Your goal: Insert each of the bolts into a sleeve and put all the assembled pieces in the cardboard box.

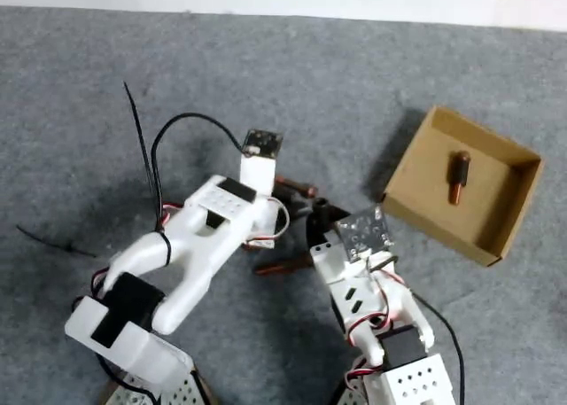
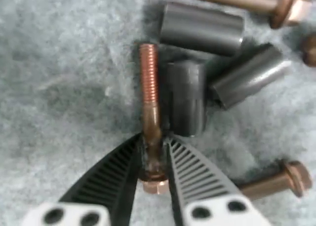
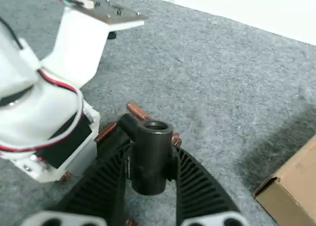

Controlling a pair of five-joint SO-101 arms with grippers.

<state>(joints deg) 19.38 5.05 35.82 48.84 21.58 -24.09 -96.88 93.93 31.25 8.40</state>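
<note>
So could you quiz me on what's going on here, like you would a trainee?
1. True or false: the left tool grips a bolt.
2. What does the right tool hold? A) a sleeve B) a bolt C) nothing
3. How many pieces lie in the box?

Key: 1 true; 2 A; 3 one.
</note>
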